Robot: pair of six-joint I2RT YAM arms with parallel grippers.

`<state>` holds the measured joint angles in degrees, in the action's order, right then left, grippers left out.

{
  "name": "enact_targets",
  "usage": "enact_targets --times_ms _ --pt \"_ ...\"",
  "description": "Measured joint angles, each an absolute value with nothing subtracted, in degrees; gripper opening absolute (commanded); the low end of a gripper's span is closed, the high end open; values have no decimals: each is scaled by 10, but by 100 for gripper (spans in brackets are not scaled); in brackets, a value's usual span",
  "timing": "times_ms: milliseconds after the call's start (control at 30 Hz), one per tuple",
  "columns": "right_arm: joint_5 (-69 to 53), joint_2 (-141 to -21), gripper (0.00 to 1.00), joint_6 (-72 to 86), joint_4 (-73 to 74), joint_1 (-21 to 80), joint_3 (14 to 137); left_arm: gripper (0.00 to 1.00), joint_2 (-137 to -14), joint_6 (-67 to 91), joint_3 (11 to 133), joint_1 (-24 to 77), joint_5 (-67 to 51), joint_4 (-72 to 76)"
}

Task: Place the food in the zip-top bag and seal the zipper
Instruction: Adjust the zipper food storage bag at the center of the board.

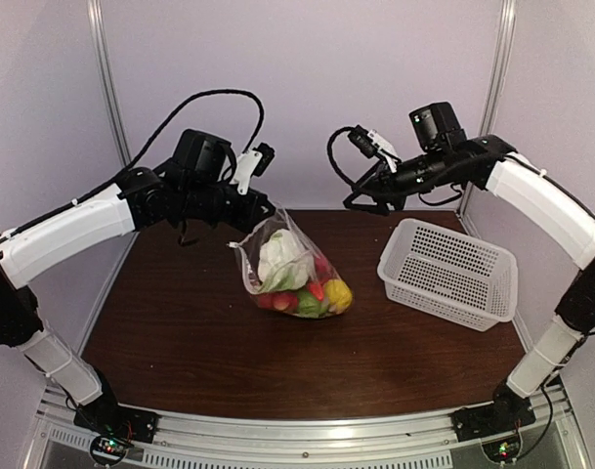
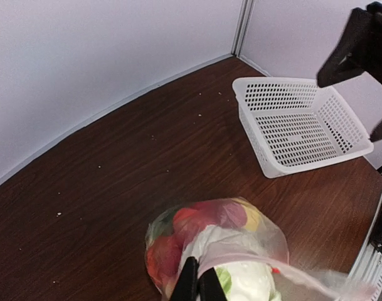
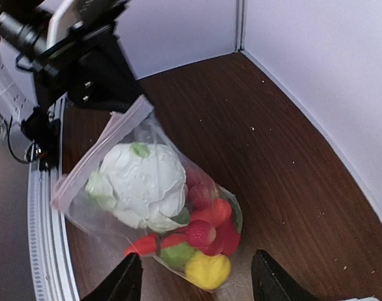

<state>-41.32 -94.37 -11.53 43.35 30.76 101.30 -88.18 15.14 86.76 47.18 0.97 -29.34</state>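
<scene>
the left tool (image 1: 250, 217) is clamped on the top corner of the zip-top bag (image 1: 295, 278). its 2 fingers (image 2: 188, 283) are pressed together over the plastic, right by the zipper strip (image 3: 101, 150). the bag hangs tilted from that grip, with its upper end lifted and its filled lower end resting on the dark brown bench (image 1: 180, 332), near the middle.

toy food is packed inside the bag. a white cauliflower (image 3: 143, 182) sits on top. under it are strawberries (image 3: 200, 233), a red pepper (image 3: 154, 243), a green lime (image 3: 177, 256) and a yellow lemon (image 3: 207, 269) at the bottom.

the zipper strip runs as 1 pale pink band across the mouth, slanting from the left tool down to the free corner. i cannot tell whether it is pressed shut along its whole length.

the right tool (image 3: 197, 256) hangs in the air up and to the right of the bag, touching nothing, with its 2 fingers partly open. the white mesh basket (image 1: 448, 274) stands on the bench to the right of the bag, well apart from it.
</scene>
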Motion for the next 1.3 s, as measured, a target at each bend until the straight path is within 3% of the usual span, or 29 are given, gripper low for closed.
enact_targets --times_ms 267,633,833,1000,1300 --pt "-283 -793 55 -432 522 466 935 0 -907 205 878 468 -49 -281" --pt "-96 -905 60 -512 557 732 1023 0 -899 340 919 484 -15 -334" --pt "-62 -923 61 -526 559 760 1076 0 -843 372 944 518 30 -396" --pt "-12 -943 55 -541 559 762 1088 0 -840 378 927 512 18 -395" --pt "1 -977 53 -558 572 685 1003 0 -877 334 893 512 -19 -386"
